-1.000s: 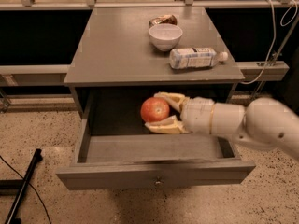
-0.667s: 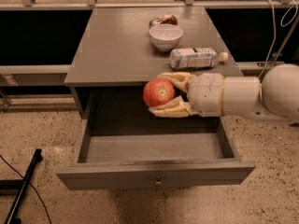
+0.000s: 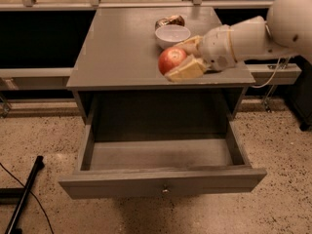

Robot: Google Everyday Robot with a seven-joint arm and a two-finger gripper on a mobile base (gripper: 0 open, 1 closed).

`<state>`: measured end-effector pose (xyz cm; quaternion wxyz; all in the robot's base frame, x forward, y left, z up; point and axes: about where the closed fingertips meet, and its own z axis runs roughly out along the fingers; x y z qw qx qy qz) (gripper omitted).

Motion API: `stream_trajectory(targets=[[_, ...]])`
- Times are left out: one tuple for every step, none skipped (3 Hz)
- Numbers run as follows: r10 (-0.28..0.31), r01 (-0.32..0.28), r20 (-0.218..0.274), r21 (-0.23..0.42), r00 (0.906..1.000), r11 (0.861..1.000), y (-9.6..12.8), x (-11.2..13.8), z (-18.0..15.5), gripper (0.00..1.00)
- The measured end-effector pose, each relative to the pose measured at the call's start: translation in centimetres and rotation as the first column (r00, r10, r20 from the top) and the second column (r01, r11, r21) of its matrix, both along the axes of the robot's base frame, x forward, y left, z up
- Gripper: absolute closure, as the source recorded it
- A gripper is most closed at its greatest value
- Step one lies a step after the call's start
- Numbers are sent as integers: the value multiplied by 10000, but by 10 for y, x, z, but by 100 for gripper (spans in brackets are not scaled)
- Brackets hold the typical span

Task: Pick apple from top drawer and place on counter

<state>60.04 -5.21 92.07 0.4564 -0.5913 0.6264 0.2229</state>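
The red-orange apple is held between the two pale fingers of my gripper, which comes in from the right on a white arm. The gripper is shut on the apple and holds it over the front right part of the grey counter, near its front edge. I cannot tell whether the apple touches the counter. The top drawer is pulled out wide below, and its grey inside shows nothing in it. Its small knob sits at the middle of the front panel.
A white bowl stands on the counter just behind the apple, with a brown crumpled object behind it. A black pole lies on the speckled floor at the lower left. A cable hangs at the right.
The gripper has lifted the apple out of the drawer and moved it up and back, over the counter's front right part. The drawer now shows empty.
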Motion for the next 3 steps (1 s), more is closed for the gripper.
stream_trajectory(targets=[[151, -117, -784, 444, 9968, 9989, 43, 42, 28, 100], [1122, -1067, -703, 769, 9912, 9913, 128, 55, 62, 100], [1452, -1418, -1176, 370, 9824, 9892, 202, 68, 46, 100]])
